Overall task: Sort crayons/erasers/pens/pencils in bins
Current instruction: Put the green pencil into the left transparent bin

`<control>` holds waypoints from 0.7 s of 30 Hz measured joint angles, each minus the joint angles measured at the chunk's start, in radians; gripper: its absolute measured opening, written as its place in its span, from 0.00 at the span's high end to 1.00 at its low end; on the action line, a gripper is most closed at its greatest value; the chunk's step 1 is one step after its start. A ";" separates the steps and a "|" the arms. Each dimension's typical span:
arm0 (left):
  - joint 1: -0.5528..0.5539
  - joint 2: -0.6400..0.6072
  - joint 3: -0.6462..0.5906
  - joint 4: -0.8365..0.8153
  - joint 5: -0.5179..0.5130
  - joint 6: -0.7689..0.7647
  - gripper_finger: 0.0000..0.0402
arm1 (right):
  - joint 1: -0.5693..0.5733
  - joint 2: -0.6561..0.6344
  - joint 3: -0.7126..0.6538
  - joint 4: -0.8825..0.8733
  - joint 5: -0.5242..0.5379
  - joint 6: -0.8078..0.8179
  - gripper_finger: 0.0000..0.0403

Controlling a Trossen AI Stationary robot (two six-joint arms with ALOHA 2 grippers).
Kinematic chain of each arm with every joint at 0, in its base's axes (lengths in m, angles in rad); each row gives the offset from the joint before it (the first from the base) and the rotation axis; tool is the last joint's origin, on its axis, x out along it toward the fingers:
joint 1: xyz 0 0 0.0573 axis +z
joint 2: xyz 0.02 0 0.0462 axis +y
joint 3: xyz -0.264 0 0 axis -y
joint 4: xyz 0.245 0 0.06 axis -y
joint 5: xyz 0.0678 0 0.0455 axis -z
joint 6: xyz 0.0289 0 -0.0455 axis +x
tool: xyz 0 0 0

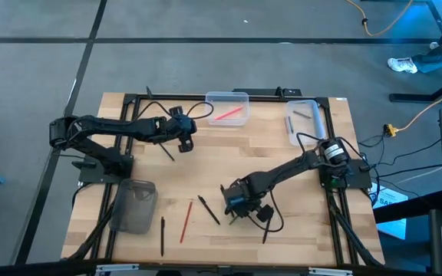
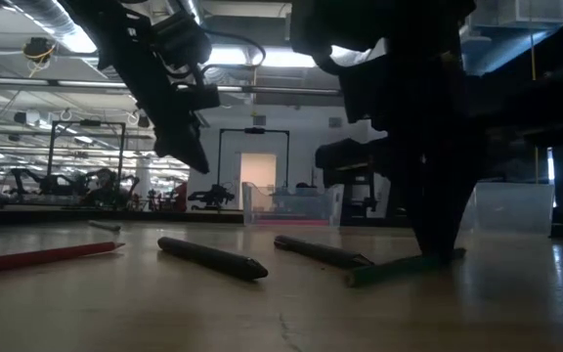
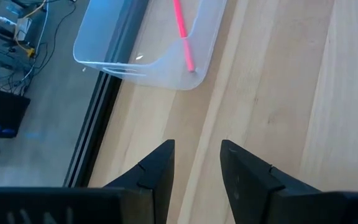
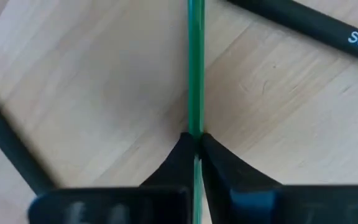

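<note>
My right gripper (image 1: 236,207) is down at the table near its front middle, shut on a thin green pencil (image 4: 195,74), which also shows in the low view (image 2: 399,266). My left gripper (image 3: 197,168) is open and empty above the far left part of the table (image 1: 184,136), next to a clear bin (image 1: 227,107) that holds a pink-red crayon (image 3: 182,31). A second clear bin (image 1: 305,121) with grey items stands at the far right. A smoky dark bin (image 1: 134,205) stands at the near left. My right gripper pinches the green pencil's shaft (image 4: 195,134) between its two fingertips, which come from above, pointing down, one on each side of the shaft. The pencil lies low, its free end (image 2: 355,278) on the table.
Two black pens (image 2: 213,259) (image 2: 321,252) lie close to the green pencil; one with white lettering (image 4: 303,25) is right beside my right gripper. A red pencil (image 1: 185,221) and another black pen (image 1: 162,234) lie near the front, and a dark pen (image 1: 166,150) lies below my left gripper.
</note>
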 joint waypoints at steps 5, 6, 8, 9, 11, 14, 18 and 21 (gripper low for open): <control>0.000 0.000 0.000 -0.028 -0.021 0.000 0.69 | -0.012 -0.007 0.046 -0.062 -0.044 0.002 0.92; 0.000 0.000 0.000 -0.029 -0.028 0.000 0.69 | -0.013 -0.011 0.059 -0.103 -0.029 0.002 0.92; 0.002 0.000 0.000 -0.029 -0.037 0.001 0.69 | -0.025 -0.029 0.091 -0.148 -0.020 0.002 0.92; 0.003 0.000 0.000 -0.029 -0.037 0.001 0.69 | -0.033 -0.044 0.115 -0.150 -0.007 0.001 0.93; 0.003 0.000 0.000 -0.026 -0.043 0.001 0.69 | -0.055 -0.076 0.142 -0.211 0.016 0.001 0.94; 0.003 0.000 0.000 -0.011 -0.043 -0.005 0.69 | -0.106 -0.097 0.154 -0.255 0.060 -0.007 0.95; 0.003 0.000 0.000 -0.009 -0.044 -0.006 0.69 | -0.212 -0.146 0.162 -0.244 0.169 -0.078 0.94; 0.004 0.000 0.000 -0.016 -0.048 -0.006 0.69 | -0.320 -0.146 0.159 -0.184 0.242 -0.150 0.95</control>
